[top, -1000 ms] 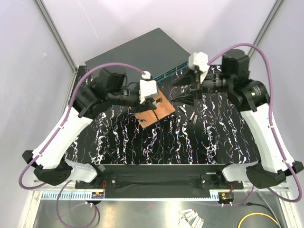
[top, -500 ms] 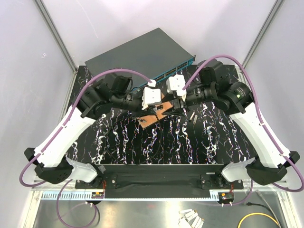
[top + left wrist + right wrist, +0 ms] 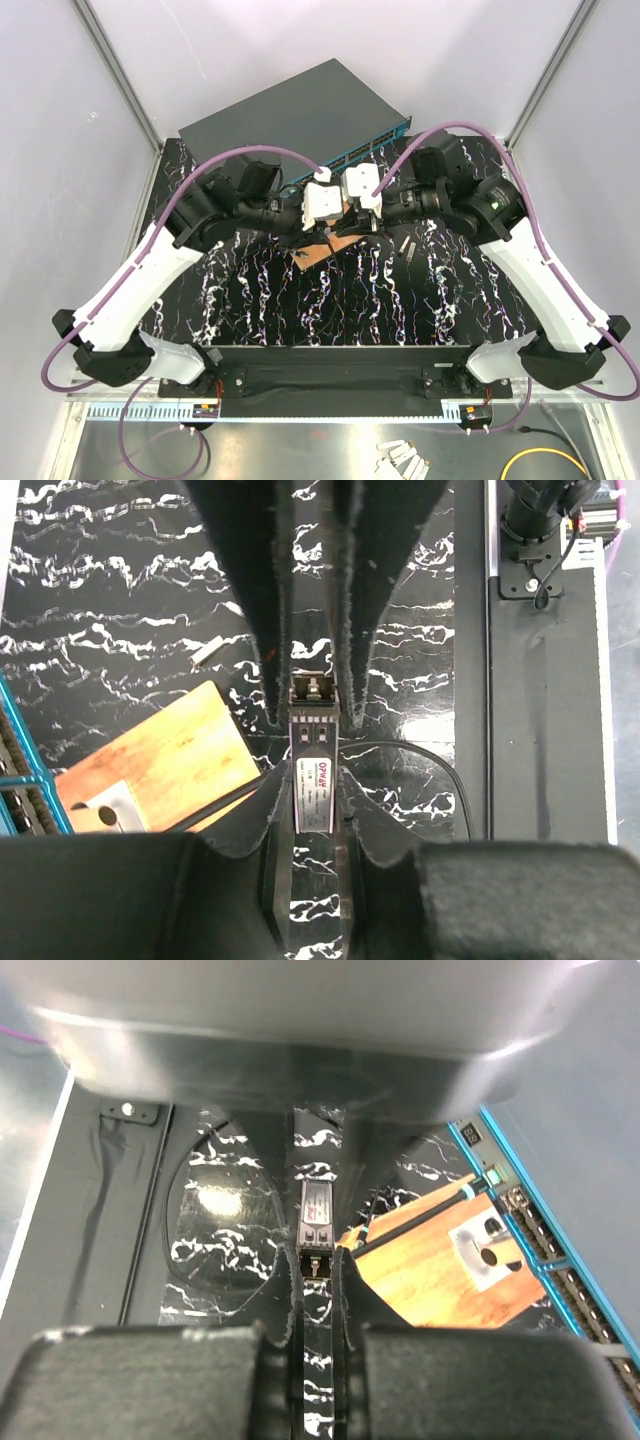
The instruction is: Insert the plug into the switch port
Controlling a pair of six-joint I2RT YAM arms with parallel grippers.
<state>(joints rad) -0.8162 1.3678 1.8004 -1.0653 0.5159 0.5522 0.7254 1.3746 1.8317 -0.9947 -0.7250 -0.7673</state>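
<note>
The two arms meet over the middle of the black, white-veined tabletop [image 3: 400, 300], in front of the switch [image 3: 300, 115]. The plug [image 3: 313, 780], a slim metal piece with a white label on its top face, is held in the air between the two hands and is not in any port.

The left hand [image 3: 312, 820] pinches the plug along its rear part, one finger pressed against each long side. The right hand [image 3: 317, 1260] faces it head-on. Its fingers [image 3: 262, 630] reach in from the opposite direction and are pressed against the sides of the plug's front tip, so both hands grip the same piece.

From the right wrist, the plug [image 3: 316, 1215] runs straight away from the camera, its near end between that hand's pads. It hangs above bare tabletop just beside the edge of a copper-brown board [image 3: 440, 1270], which lies flat between the hands and the switch. The board carries a small silver block with a round hole [image 3: 480, 1245]. Beyond it, the switch's teal front edge with its row of ports [image 3: 560, 1260] runs diagonally, well apart from the plug.

A thin black wire [image 3: 440, 770] curves over the tabletop under the hands. A few small silvery bits [image 3: 408, 247] lie to the right of the board.
</note>
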